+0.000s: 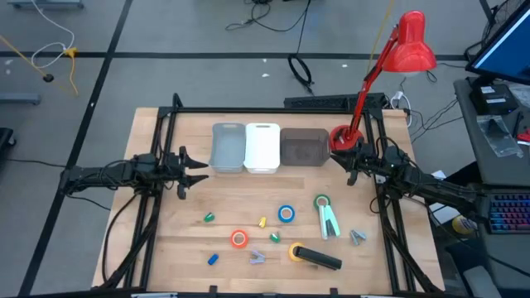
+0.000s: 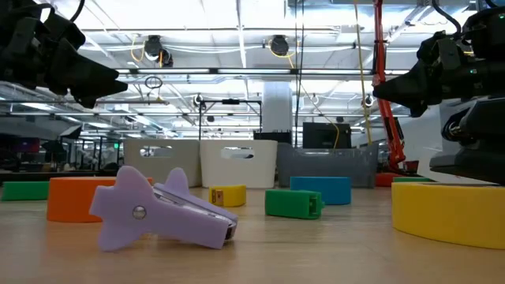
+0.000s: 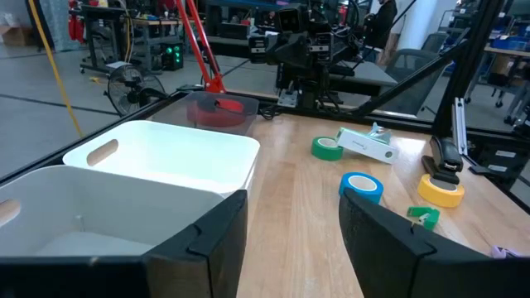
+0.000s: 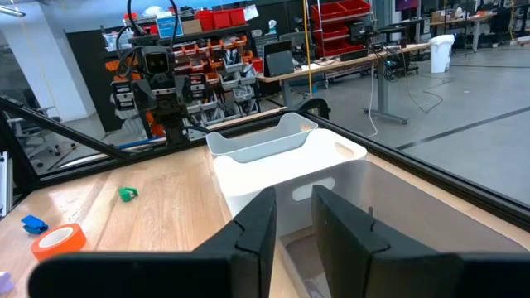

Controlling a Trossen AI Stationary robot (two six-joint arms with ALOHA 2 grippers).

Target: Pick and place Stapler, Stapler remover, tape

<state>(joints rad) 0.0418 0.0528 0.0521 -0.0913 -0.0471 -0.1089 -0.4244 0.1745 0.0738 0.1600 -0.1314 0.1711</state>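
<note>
Near the table's front lie a black stapler (image 1: 320,259) and a pale green stapler (image 1: 330,222). Around them are green tape (image 1: 321,201), blue tape (image 1: 286,214), orange tape (image 1: 239,239) and yellow tape (image 1: 295,252). A purple stapler remover (image 2: 162,209) and a grey one (image 1: 358,237) lie flat on the wood. My left gripper (image 1: 197,170) hovers open at the left, above the table, beside the grey bin. My right gripper (image 1: 346,163) hovers at the right by the dark bin, its fingers (image 4: 257,219) a narrow gap apart with nothing between them.
Three bins stand in a row at the far side: grey (image 1: 228,147), white (image 1: 262,147) and dark grey (image 1: 304,146). A red desk lamp (image 1: 410,45) rises from its base at the far right. Small green (image 1: 209,218), yellow (image 1: 262,222) and blue (image 1: 213,258) blocks lie among the things.
</note>
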